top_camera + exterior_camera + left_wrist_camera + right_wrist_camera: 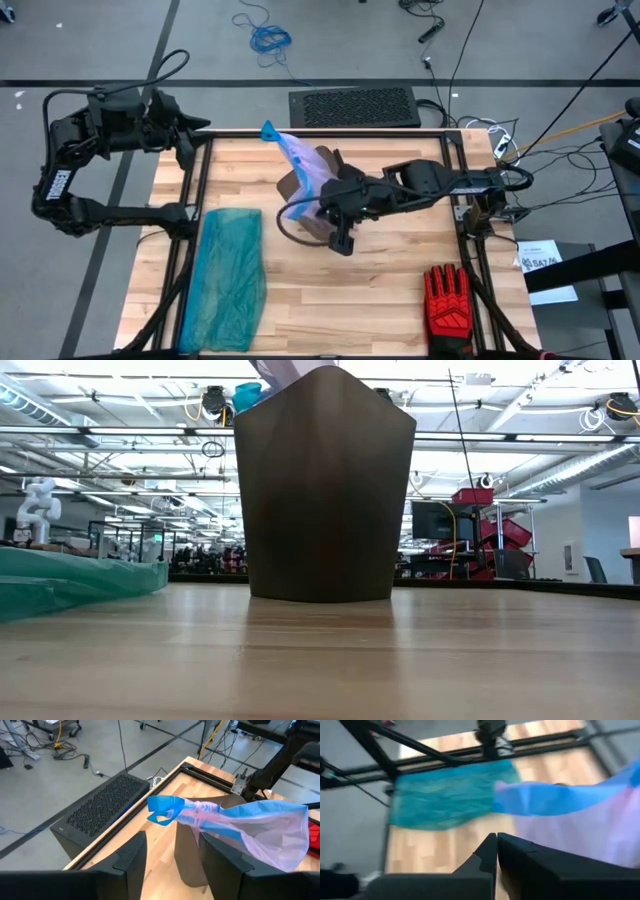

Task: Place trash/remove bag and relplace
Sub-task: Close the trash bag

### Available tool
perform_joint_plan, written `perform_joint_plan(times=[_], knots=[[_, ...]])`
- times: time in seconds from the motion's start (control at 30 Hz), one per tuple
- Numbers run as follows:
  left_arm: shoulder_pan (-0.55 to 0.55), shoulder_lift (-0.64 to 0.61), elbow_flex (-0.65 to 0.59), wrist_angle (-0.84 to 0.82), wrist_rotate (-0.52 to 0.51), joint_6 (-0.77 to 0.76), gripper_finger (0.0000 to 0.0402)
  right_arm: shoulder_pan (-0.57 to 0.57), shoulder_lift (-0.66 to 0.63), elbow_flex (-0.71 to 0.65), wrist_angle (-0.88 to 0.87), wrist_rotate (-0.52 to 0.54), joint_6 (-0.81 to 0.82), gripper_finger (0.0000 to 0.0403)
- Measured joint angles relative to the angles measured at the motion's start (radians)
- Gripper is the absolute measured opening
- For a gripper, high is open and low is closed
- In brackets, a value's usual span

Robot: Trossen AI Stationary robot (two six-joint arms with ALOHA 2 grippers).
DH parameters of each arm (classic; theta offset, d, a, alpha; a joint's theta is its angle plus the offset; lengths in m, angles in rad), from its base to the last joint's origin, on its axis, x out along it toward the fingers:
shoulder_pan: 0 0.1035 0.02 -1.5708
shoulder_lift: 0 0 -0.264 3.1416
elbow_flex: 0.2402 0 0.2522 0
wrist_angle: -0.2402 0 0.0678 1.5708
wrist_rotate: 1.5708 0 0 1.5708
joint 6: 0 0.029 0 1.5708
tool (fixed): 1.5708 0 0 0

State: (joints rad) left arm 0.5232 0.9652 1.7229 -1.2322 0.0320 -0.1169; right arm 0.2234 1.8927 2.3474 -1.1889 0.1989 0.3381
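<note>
The bag (303, 165) hangs out of the bin (324, 485) mid-desk. The right end effector (341, 238), pressed together beside it, is empty. The left end effector (186, 140), fingers apart, waits far left. Grab the blue rim and lift straight up.

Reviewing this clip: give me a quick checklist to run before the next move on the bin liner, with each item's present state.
1. Left claw open, clear of the bag: ok.
2. Right claw shut: ok; whether it pinches the bag: cannot tell.
3. Bag out of the bin: not ok; it drapes over the rim, partly lifted.
4. Bin upright on the table: ok.
5. Teal bag lying flat, ready as replacement: ok.
6. Trash inside the bag: cannot tell.
</note>
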Motion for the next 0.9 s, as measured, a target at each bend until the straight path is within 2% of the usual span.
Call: perform_joint_plan(times=[0.1, 0.23, 0.4, 0.47, 0.53, 0.6, 0.67, 0.73, 0.83, 0.9], knots=[[0.000, 0.000, 0.000, -0.009, 0.000, 0.001, 0.0145, 0.001, 0.002, 0.000, -0.050, 0.054, -0.031, 0.0009], [0.000, 0.000, 0.000, -0.045, 0.037, 0.001, 0.0097, -0.042, 0.026, 0.000, -0.069, 0.010, 0.012, 0.0016], [0.000, 0.000, 0.000, -0.101, 0.082, -0.003, 0.0016, -0.090, 0.055, -0.001, 0.110, -0.096, -0.040, 0.0016], [0.000, 0.000, 0.000, -0.107, 0.095, -0.029, 0.0007, -0.113, 0.058, -0.001, 0.187, -0.095, -0.034, 0.0011], [0.000, 0.000, 0.000, -0.105, 0.095, -0.054, 0.0006, -0.146, 0.058, 0.000, 0.236, -0.029, 0.034, 0.0004], [0.000, -0.004, 0.000, -0.104, 0.095, -0.083, 0.0003, -0.180, 0.057, 0.000, 0.211, 0.066, 0.114, 0.0002], [0.000, -0.012, 0.000, -0.102, 0.095, -0.108, 0.0002, -0.216, 0.052, 0.000, 0.169, 0.091, 0.136, 0.0002], [0.000, -0.027, 0.000, -0.097, 0.095, -0.121, 0.0002, -0.250, 0.042, 0.000, 0.132, 0.041, 0.113, 0.0001], [0.000, -0.053, 0.000, -0.076, 0.097, -0.152, 0.0001, -0.292, 0.021, 0.000, 0.063, -0.124, 0.045, 0.0008], [0.000, -0.068, 0.000, -0.065, 0.096, -0.174, 0.0001, -0.314, -0.002, 0.000, 0.004, -0.218, 0.011, 0.0027]])
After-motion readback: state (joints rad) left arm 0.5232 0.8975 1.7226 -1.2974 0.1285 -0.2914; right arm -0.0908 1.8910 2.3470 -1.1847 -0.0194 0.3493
